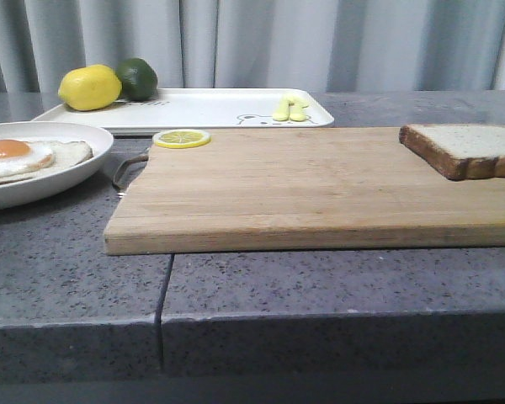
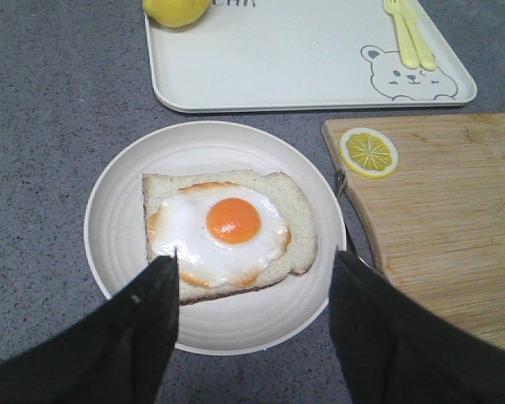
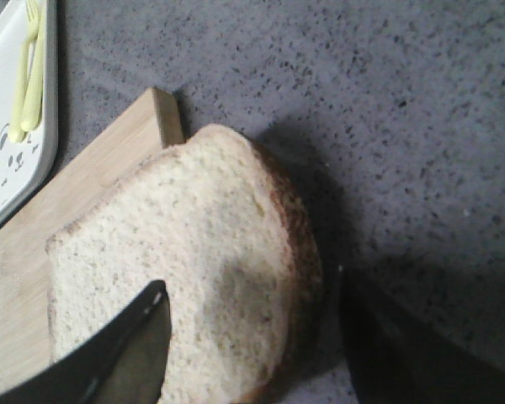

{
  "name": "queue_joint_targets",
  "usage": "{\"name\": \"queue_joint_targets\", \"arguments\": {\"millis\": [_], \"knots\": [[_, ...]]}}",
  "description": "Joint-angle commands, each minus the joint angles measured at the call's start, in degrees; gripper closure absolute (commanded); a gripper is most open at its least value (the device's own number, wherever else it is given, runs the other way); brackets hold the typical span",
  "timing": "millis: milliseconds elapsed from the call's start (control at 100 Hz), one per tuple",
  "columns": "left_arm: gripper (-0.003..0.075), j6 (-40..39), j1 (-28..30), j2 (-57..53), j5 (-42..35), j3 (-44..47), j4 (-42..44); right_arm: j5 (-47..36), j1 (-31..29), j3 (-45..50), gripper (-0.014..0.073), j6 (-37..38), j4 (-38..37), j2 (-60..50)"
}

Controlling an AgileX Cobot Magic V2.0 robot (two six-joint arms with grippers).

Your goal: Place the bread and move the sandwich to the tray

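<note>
1. Front view: the cutting board served as landmark. The bread lay on its far right corner. The white bowl with the fried egg sat just left of the board; the tray lay just behind it, carrying a lemon and an avocado.
2. Left wrist view: the left gripper hung partly open above the bowl, its fingers either side of the egg on its bread slice, beside the board.
3. Right wrist view: the right gripper stood partly open over the bread at the board's corner, holding nothing.
</note>
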Motion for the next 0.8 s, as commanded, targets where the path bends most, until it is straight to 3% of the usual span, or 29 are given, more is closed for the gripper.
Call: {"name": "queue_joint_targets", "arguments": {"millis": [0,790], "knots": [[0.0354,0.2,0.2,-0.1,-3.5,-2.0,-1.0,2.6,-0.5,-1.8,0.0146,-0.8,2.3,-0.3],[0.0354,0.2,0.2,-0.1,-3.5,-2.0,-1.0,6.3,-0.5,-1.9,0.0146,-2.3,5.9,2.6]]}}
